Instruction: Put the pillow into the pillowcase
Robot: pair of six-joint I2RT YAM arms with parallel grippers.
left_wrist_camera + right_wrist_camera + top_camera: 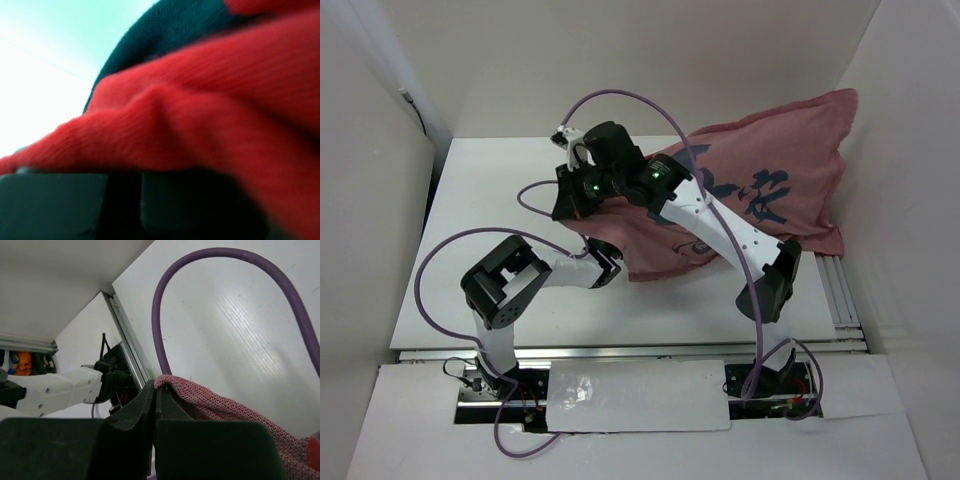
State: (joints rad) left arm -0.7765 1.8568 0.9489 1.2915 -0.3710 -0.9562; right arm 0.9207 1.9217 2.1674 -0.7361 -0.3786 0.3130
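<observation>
The pillowcase (pixel 770 180) shows its dull pink side with dark blue marks. It drapes from the middle of the table to the back right corner, where it leans on the wall. Its near edge is lifted above the table. My left gripper (pixel 582 205) is shut on that edge; in the left wrist view, red cloth (pixel 200 110) fills the frame over the gripper (pixel 125 180). My right gripper (pixel 620 190) sits close beside it, shut on a fold of the knit cloth (pixel 225 410) at the fingertips (pixel 156 390). The pillow is out of view.
The white table (pixel 520 250) is boxed in by white walls on the left, back and right. A metal rail (pixel 840 290) runs along its right edge. Purple cables (pixel 470 240) loop off both arms, one arching over the table (pixel 165 315).
</observation>
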